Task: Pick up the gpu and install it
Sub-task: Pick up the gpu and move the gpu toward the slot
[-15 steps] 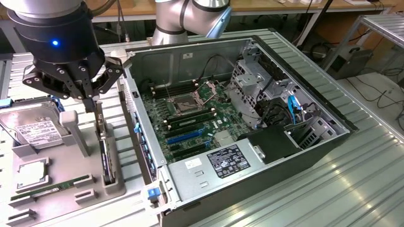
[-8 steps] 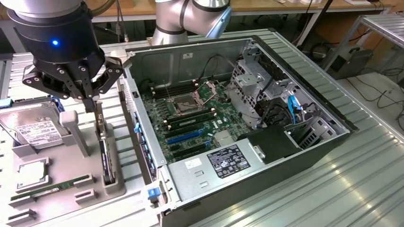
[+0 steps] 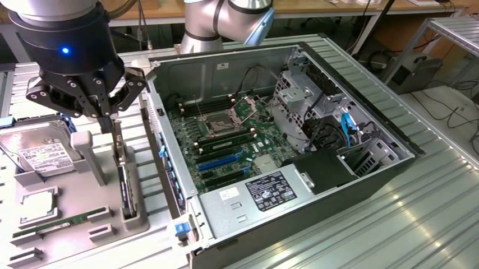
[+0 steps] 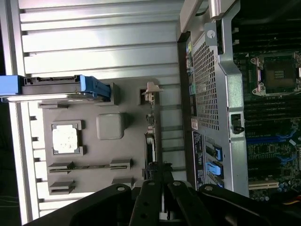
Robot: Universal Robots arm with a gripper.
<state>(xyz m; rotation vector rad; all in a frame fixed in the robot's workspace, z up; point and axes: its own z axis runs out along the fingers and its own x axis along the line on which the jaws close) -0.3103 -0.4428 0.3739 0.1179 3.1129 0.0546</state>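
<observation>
Ribbed metal surface (image 3: 419,213) carries everything. Open computer case (image 3: 217,67) at centre frame. Grey parts tray (image 3: 71,188) at lower left, just beside case. Gripper (image 3: 105,120) at upper left, over tray's far end; closed, empty. Gpu (image 3: 125,179) stands on edge in tray slot, directly below gripper. Its long axis runs down-frame from gripper, parallel to case's near wall. Judgement: gripper lined up on card's upper end, nothing grasped.
</observation>
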